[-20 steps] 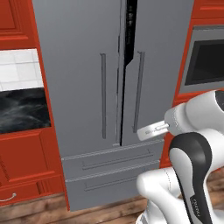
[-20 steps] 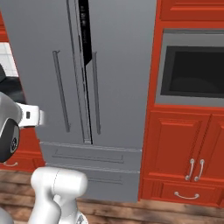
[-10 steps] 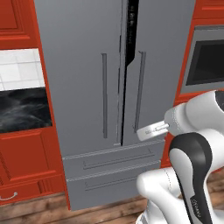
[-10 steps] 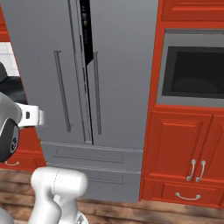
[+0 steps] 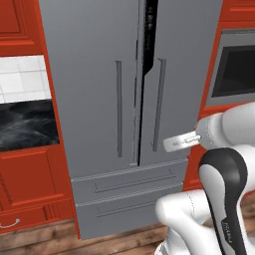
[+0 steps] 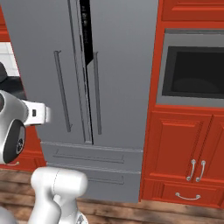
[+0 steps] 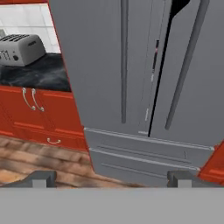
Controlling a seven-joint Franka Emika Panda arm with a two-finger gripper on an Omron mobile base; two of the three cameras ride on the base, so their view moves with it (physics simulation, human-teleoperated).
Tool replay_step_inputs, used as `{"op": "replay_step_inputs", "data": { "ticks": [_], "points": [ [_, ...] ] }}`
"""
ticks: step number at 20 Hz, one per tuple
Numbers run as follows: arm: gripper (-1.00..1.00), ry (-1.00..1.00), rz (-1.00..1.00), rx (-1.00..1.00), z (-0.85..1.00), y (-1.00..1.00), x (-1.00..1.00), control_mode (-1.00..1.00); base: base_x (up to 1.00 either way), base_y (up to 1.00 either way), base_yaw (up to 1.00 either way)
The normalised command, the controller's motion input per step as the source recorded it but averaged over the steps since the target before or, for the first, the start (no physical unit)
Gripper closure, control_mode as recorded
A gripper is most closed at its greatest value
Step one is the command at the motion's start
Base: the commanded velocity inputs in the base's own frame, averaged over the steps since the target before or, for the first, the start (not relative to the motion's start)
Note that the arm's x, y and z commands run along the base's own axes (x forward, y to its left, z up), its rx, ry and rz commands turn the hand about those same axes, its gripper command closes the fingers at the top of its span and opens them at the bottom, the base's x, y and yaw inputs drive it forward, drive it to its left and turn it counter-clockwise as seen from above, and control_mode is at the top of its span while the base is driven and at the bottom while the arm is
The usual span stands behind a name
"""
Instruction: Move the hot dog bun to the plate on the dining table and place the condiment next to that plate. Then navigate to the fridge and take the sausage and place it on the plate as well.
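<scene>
The tall grey double-door fridge [image 5: 94, 99] [image 6: 122, 87] [image 7: 100, 65] stands straight ahead of me. Its doors are shut, and a dark display panel widens toward the top. Two long thin handles [image 5: 118, 109] [image 5: 159, 104] flank the seam. In the hand view my gripper [image 7: 112, 179] is open, its fingertips [image 7: 43, 178] spread wide with nothing between them, still well short of the doors and aimed at the lower drawers [image 7: 144, 153]. The sausage, hot dog bun, plate, condiment and dining table are out of view.
Left of the fridge, a silver toaster [image 7: 19, 49] sits on a black marble counter [image 7: 39, 72] over red cabinets [image 7: 35, 113]. To the right, a built-in oven [image 6: 194, 72] sits in red cabinetry [image 6: 183, 148]. The floor [image 7: 39, 157] is wood.
The whole picture has shifted slightly, so the base has crept a little relative to the fridge. The fridge doors and the open gripper look the same.
</scene>
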Motion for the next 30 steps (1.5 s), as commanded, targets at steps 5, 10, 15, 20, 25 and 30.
{"op": "replay_step_inputs", "data": {
  "ticks": [5, 10, 15, 20, 25, 30],
  "points": [
    [-1.00, 0.01, -0.14, 0.04, 0.20, -0.43, 0.48, -1.00, 0.00, 0.00, 0.00],
    [-1.00, 0.07, -0.24, 0.00, 0.08, -0.10, 0.72, -1.00, 0.00, 0.00, 0.00],
    [-1.00, 0.01, -0.14, 0.02, 0.03, -0.21, 0.75, -1.00, 0.00, 0.00, 0.00],
    [-1.00, 0.00, -0.01, 0.08, 0.00, -0.53, 0.70, -1.00, 0.00, 0.00, 0.00],
    [-1.00, 0.01, 0.01, 0.07, -0.01, -0.18, 0.80, -1.00, 0.00, 0.00, 0.00],
    [-1.00, -0.05, 0.07, 0.00, -0.03, 0.00, 0.47, -1.00, 0.00, 0.00, 0.00]
  ]
}}
